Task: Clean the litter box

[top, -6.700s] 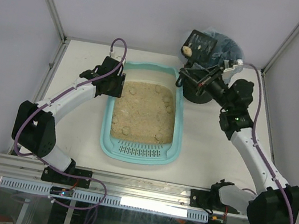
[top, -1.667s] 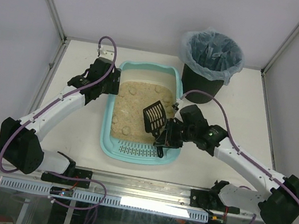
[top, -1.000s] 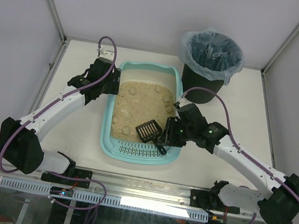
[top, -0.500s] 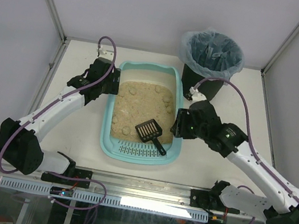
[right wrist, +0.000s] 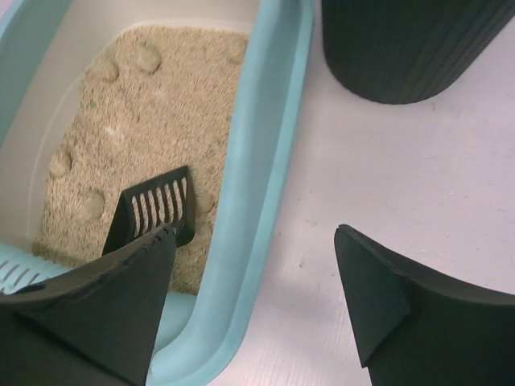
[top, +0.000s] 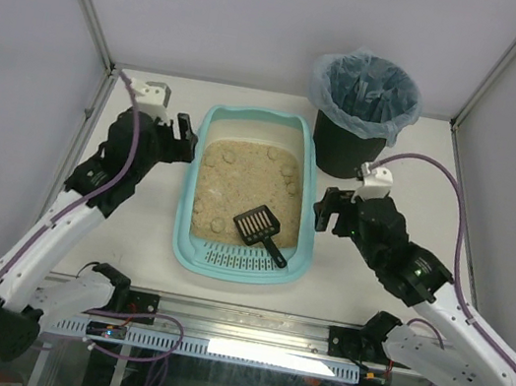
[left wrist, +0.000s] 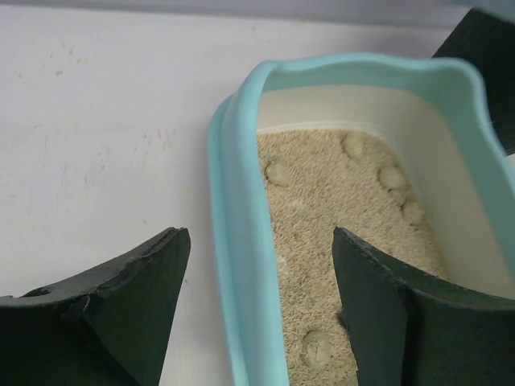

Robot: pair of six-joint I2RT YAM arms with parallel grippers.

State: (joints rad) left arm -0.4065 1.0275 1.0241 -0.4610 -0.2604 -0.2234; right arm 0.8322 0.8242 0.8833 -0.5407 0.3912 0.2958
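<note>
Left fingers [left wrist: 121,322] spread wide and empty above the far left rim of the litter box [left wrist: 233,241], right fingers [right wrist: 96,322] spread wide and empty beside its right rim, box at table [top: 146,233] centre, scoop [top: 257,225] lying inside its near end, bin [top: 351,149] at far edge.

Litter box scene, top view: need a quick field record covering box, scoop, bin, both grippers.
litter box: sandy litter, several clumps inside
scoop: lying on litter, near right, handle toward rim, ungripped
bin: upright, bag-lined, beyond box's far right corner
left gripper: open, empty, beside box's far left rim
right gripper: open, empty, right of box
</note>
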